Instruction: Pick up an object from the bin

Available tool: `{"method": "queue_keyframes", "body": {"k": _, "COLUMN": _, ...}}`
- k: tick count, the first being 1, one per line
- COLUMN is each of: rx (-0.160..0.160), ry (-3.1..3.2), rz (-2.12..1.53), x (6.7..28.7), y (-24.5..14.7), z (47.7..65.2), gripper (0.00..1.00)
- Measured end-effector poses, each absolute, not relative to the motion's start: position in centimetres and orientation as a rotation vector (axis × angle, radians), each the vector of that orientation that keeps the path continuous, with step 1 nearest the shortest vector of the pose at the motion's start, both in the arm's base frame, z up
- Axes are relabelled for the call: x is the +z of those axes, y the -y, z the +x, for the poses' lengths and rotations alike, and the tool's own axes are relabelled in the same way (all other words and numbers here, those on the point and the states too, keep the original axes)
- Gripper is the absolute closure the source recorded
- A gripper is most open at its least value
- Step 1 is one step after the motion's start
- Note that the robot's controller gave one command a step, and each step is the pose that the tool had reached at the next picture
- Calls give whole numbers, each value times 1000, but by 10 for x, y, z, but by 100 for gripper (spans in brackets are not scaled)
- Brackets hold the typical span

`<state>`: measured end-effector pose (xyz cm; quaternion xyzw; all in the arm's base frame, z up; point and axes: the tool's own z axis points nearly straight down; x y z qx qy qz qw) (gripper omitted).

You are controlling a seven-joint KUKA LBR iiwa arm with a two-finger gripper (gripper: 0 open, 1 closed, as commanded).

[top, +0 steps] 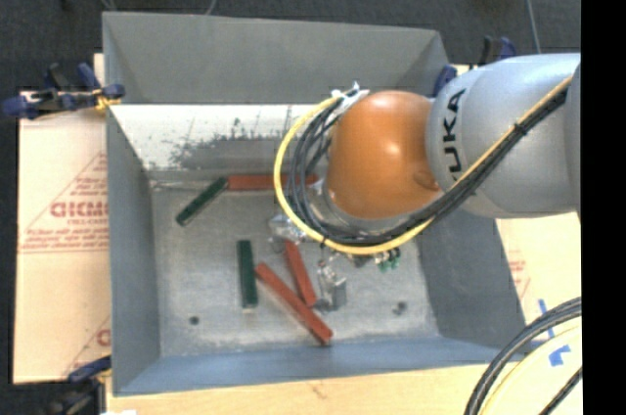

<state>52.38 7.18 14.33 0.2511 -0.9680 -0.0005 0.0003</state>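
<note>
My gripper [331, 289] hangs low over the middle of the bin floor, mostly hidden under the arm's orange cover. Its tip is right beside the upper end of a short red stick [300, 273] that lies tilted. A longer red stick [292, 304] runs diagonally just below and left of it, reaching toward the front wall. A dark green stick [245, 273] lies upright in the view a little further left. I see nothing held in the gripper.
Another green stick [201, 201] lies tilted at the back left of the floor. A red stick [256, 182] rests along the back wall, partly under the arm's cables. The arm covers the back right part of the bin.
</note>
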Motion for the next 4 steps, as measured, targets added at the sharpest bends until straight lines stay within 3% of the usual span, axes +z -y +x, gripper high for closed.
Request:
{"method": "queue_keyframes", "body": {"k": 1, "rx": 1, "ry": 2800, "rz": 1438, "x": 71, "y": -97, "z": 552, "gripper": 0}}
{"method": "queue_keyframes", "body": {"k": 2, "rx": 2, "ry": 2782, "rz": 1462, "x": 113, "y": -84, "z": 522, "gripper": 0}}
{"method": "queue_keyframes", "body": {"k": 3, "rx": -1, "ry": 2684, "rz": 1644, "x": 71, "y": -70, "z": 524, "gripper": 0}}
{"method": "queue_keyframes", "body": {"k": 4, "rx": 5, "ry": 2740, "rz": 1549, "x": 90, "y": -28, "z": 554, "gripper": 0}}
